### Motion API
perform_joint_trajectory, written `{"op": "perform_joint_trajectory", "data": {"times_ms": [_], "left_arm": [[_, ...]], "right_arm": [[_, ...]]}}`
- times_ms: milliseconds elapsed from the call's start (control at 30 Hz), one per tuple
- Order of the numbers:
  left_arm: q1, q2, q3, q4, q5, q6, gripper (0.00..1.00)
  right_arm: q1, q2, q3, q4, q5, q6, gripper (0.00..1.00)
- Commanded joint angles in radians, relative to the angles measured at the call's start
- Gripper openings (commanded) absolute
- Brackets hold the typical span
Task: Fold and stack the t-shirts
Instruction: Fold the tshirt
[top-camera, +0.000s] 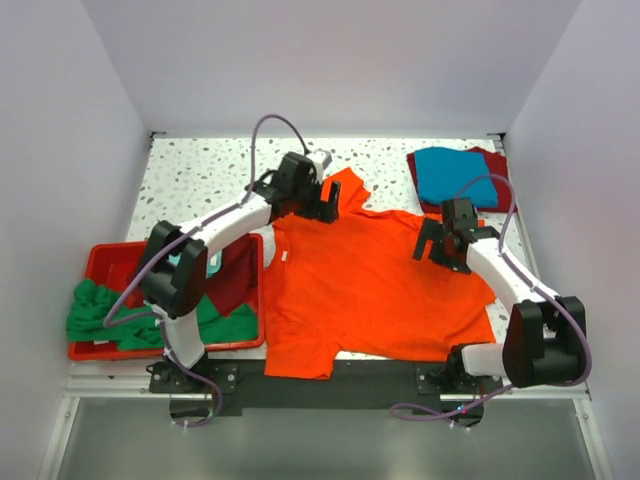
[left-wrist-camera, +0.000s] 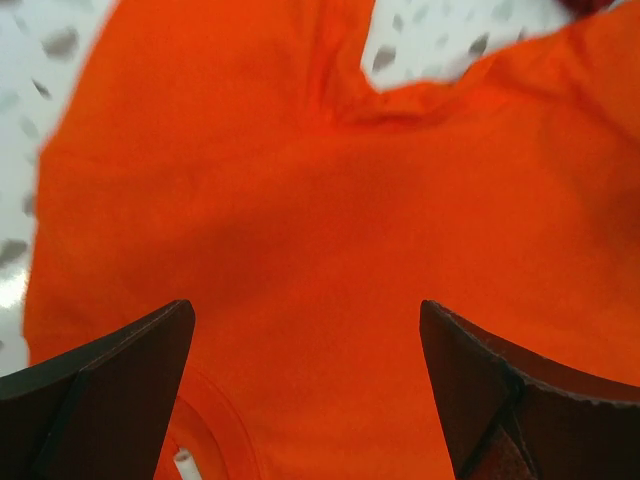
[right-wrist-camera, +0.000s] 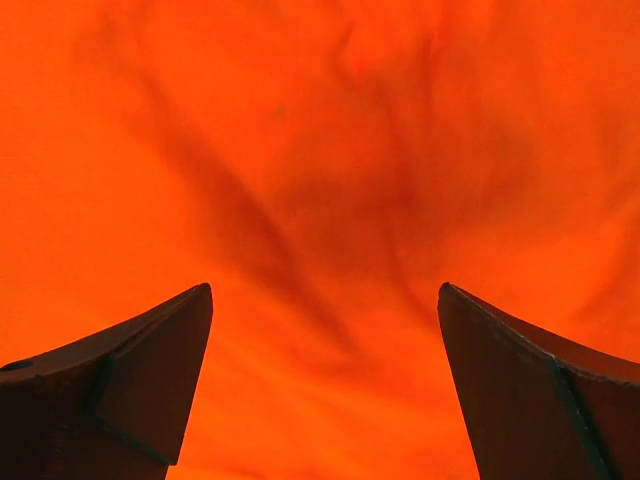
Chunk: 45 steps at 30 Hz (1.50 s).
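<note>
A bright orange t-shirt (top-camera: 370, 285) lies spread over the middle of the table, its front edge hanging past the near table edge. My left gripper (top-camera: 318, 203) hovers open over the shirt's far left part, near a sleeve; the left wrist view fills with orange cloth (left-wrist-camera: 330, 200) and nothing sits between the fingers. Over the shirt's right side my right gripper (top-camera: 432, 243) also stands open above wrinkled orange cloth (right-wrist-camera: 320, 180). A folded blue t-shirt (top-camera: 455, 177) rests on a dark red one (top-camera: 420, 170) at the back right.
A red plastic bin (top-camera: 105, 262) stands at the left front, holding a green t-shirt (top-camera: 100, 310), a dark red one (top-camera: 232, 280) and a bit of light teal cloth (top-camera: 176, 259). White walls close in the speckled table (top-camera: 200, 180) on three sides.
</note>
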Motion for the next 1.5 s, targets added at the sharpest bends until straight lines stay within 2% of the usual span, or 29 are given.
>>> {"op": "perform_joint_trajectory", "data": {"times_ms": [0, 267, 567, 867, 1267, 1400, 1467], "left_arm": [[-0.013, 0.037, -0.042, -0.101, -0.015, -0.038, 1.0], [-0.013, -0.003, -0.166, -0.099, -0.098, -0.099, 1.0], [-0.009, 0.083, -0.198, -0.069, -0.179, -0.058, 1.0], [0.033, 0.241, -0.047, -0.099, -0.225, -0.009, 1.0], [0.048, 0.512, 0.34, -0.17, -0.271, 0.086, 1.0], [0.048, 0.554, 0.461, -0.17, -0.259, 0.115, 1.0], [0.048, 0.544, 0.472, -0.15, -0.245, 0.125, 1.0]], "right_arm": [[0.0, -0.019, -0.067, 0.066, -0.149, 0.09, 0.98], [-0.001, -0.006, -0.161, 0.112, -0.149, 0.141, 0.98], [-0.003, 0.078, -0.169, 0.115, -0.028, 0.158, 0.99], [-0.021, 0.208, -0.047, 0.075, 0.061, 0.172, 0.99], [-0.049, 0.342, 0.148, 0.04, 0.098, 0.164, 0.99], [-0.049, 0.367, 0.208, 0.015, 0.094, 0.157, 0.99], [-0.05, 0.359, 0.23, 0.012, 0.086, 0.144, 0.99]]}}
